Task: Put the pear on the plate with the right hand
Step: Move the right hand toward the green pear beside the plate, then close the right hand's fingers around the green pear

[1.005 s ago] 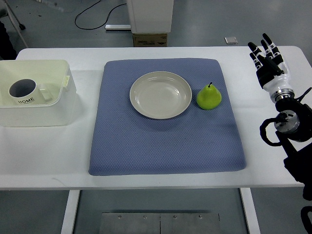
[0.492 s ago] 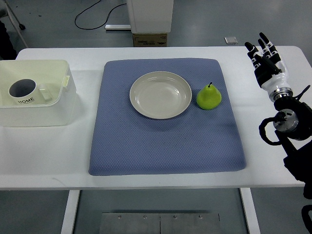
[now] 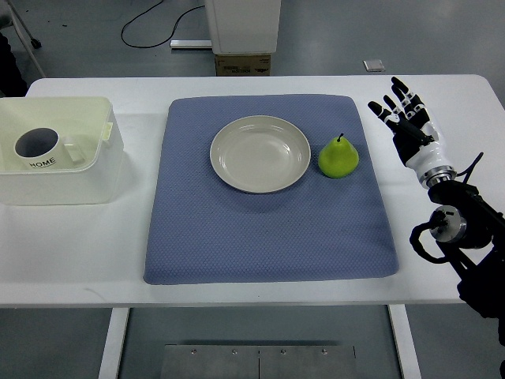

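A green pear (image 3: 338,156) stands upright on the blue mat (image 3: 268,229), just right of an empty beige plate (image 3: 259,153). My right hand (image 3: 404,118) hovers over the white table beside the mat's right edge, a short way right of the pear. Its black fingers are spread and hold nothing. The left arm does not show.
A white bin (image 3: 59,150) at the left holds a white mug (image 3: 39,148). A white machine base (image 3: 242,25) and a small box (image 3: 242,65) stand beyond the table's far edge. The table's front edge runs below the mat.
My right hand has moved left and slightly toward me, closing on the pear, with the forearm swinging in from the right edge. Pear and plate have not moved.
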`<state>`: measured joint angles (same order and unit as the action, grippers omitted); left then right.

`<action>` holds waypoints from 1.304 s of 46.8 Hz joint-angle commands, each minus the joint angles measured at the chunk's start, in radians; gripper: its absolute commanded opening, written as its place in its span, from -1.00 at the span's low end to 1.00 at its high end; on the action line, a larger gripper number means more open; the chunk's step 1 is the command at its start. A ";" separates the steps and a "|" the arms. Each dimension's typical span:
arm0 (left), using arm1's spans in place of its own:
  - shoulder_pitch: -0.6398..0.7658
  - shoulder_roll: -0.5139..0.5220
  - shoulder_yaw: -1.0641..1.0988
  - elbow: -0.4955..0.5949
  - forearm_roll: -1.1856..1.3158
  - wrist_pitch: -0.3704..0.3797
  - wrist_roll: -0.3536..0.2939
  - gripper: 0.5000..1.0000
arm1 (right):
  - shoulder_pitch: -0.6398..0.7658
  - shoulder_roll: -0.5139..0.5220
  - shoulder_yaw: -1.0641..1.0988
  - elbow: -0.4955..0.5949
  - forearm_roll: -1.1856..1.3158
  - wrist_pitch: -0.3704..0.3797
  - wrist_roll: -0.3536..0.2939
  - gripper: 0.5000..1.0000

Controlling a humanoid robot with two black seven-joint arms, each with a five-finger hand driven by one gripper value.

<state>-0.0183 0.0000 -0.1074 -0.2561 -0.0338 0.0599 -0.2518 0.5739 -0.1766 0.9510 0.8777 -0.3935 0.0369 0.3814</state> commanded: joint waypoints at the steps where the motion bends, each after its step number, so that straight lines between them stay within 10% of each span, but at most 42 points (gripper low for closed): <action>1: 0.000 0.000 0.000 0.000 0.000 0.000 0.000 1.00 | 0.000 -0.001 -0.043 0.000 -0.001 -0.002 0.033 1.00; 61: 0.000 0.000 0.000 0.000 0.002 0.000 0.000 1.00 | 0.040 0.014 -0.406 -0.115 -0.013 -0.118 0.229 0.97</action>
<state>-0.0184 0.0000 -0.1074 -0.2563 -0.0334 0.0599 -0.2516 0.6110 -0.1659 0.5477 0.7746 -0.4067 -0.0804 0.6112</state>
